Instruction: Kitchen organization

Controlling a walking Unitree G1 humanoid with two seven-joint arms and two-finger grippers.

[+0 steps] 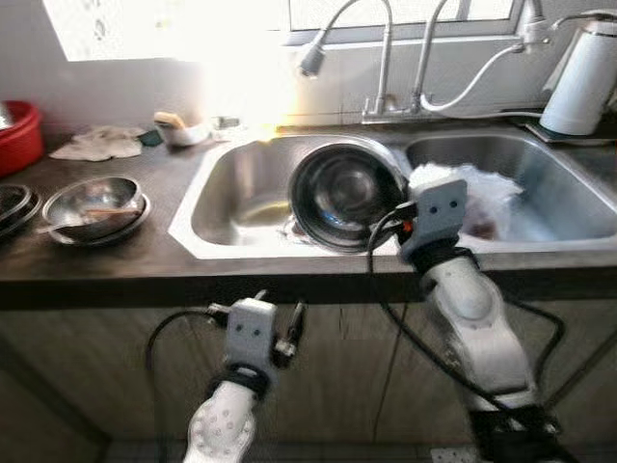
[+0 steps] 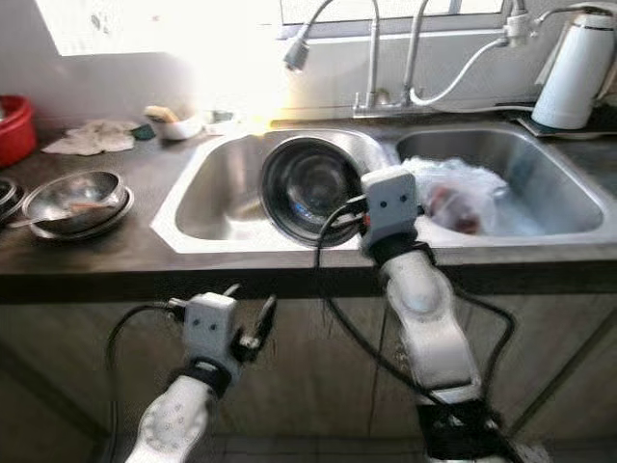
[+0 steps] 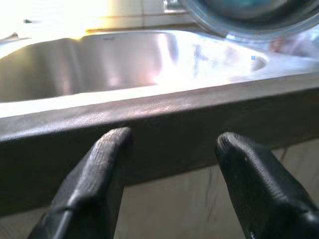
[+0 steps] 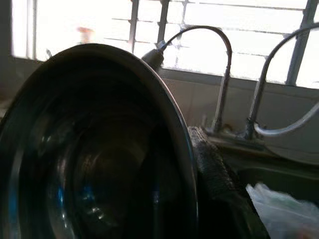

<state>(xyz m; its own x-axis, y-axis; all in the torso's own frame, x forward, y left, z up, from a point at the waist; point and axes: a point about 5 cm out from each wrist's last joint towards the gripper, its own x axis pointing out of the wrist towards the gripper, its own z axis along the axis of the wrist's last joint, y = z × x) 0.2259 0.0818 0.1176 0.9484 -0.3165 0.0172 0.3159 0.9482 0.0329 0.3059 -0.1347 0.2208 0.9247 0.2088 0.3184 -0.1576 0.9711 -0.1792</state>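
Head views: your right gripper is raised at the front edge of the sink, at the divider between its two basins, and holds a steel bowl by the rim. The bowl hangs tilted in the air above the left basin, its hollow facing you. A plastic bag lies in the right basin, just beside the bowl. Two faucets rise behind the sink, and a white kettle stands at its far right corner. On the counter left of the sink rests a stack of bowls, with a red basin and a cloth further back. Your left gripper hangs below the counter edge, in front of the sink's left basin. Left wrist view: the two fingers stand well apart with nothing between them, pointed at the counter edge; the sink lies beyond it. Right wrist view: the bowl is close up, one finger pressed against the outside of its rim; the other finger is hidden, so you have a closed pinch on that rim.
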